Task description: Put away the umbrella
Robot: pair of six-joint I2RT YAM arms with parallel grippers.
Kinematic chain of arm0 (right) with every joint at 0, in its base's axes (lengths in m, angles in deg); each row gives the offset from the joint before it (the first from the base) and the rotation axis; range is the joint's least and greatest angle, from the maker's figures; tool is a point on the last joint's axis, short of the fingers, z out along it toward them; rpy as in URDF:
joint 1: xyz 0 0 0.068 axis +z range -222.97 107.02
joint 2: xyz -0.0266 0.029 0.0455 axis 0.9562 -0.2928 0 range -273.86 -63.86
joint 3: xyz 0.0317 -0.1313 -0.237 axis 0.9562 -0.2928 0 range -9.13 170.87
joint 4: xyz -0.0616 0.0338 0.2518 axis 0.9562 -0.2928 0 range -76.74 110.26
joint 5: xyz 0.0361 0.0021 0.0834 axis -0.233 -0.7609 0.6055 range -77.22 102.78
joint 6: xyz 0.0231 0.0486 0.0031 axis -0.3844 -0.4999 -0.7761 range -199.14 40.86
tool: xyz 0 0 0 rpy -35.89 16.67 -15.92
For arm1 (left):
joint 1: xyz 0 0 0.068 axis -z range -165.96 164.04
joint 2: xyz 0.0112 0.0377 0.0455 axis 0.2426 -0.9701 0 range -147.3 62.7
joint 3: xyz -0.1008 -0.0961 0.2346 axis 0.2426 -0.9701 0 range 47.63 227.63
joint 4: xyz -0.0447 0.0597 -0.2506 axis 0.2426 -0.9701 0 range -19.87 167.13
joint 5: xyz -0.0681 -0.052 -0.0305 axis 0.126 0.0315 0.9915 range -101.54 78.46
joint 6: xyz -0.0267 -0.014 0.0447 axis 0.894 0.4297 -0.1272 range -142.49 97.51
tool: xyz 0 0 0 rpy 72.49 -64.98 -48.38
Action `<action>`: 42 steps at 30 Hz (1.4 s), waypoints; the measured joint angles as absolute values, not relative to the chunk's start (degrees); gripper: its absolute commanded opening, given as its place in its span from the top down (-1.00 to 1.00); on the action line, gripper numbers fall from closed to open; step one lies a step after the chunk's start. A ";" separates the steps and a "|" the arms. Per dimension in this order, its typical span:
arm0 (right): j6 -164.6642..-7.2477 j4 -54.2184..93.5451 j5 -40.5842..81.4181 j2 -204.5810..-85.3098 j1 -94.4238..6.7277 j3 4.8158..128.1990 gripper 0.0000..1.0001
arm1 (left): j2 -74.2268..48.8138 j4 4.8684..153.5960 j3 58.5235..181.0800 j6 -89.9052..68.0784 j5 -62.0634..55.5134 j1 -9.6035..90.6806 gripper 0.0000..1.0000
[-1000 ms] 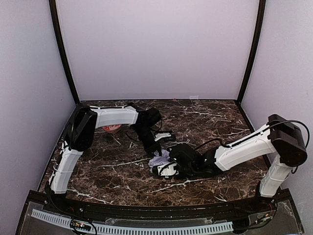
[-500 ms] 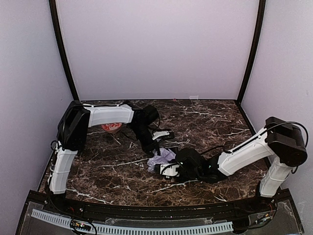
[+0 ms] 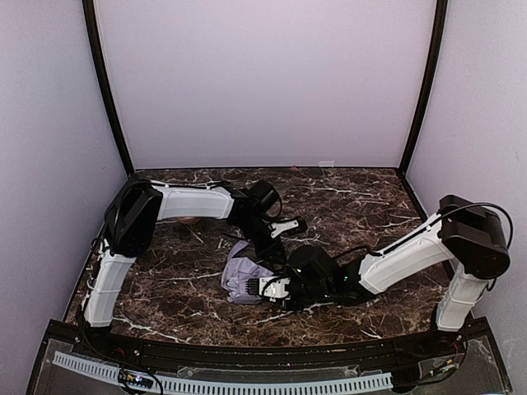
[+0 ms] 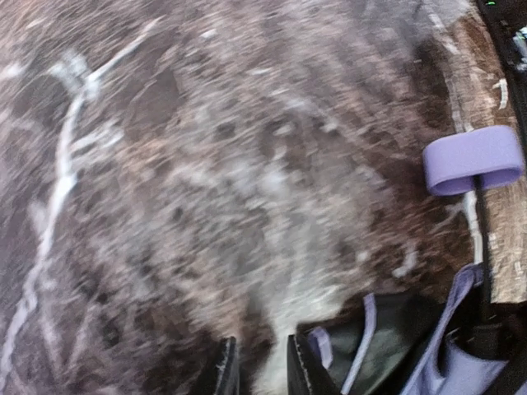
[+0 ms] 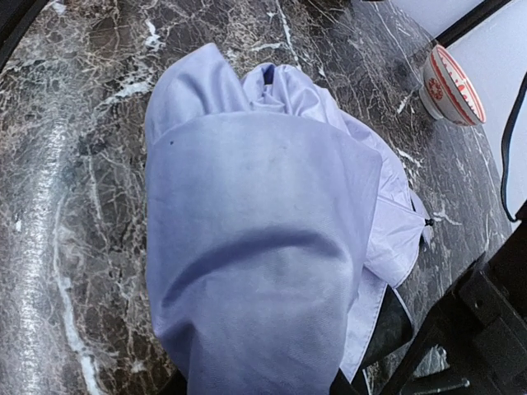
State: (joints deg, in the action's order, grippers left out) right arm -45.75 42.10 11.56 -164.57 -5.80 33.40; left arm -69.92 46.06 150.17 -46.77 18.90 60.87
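Pale lavender-silver compact umbrella (image 3: 241,276) lies crumpled mid dark marble table (image 3: 165,288), canopy loose, strap undone. Your right gripper (image 3: 263,286) clamps its fabric. Your left gripper (image 4: 259,372): fingers slightly parted, empty, beside fabric. Rolling and strapping left.

The umbrella (image 5: 263,247) fabric is coloured pale lavender, with a black underside shown at its lower edge. Ahead and right of the left gripper (image 4: 257,369), a lavender handle (image 4: 472,159) is seen. The table (image 3: 165,288) is patterned as dark brown marble, veined white. The bowl (image 5: 451,86) is white, patterned in red.
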 measured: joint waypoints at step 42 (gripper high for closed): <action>-69.19 -4.87 61.59 -188.09 -26.65 70.75 0.95 | -34.95 76.61 98.77 -75.86 -3.26 67.99 -0.61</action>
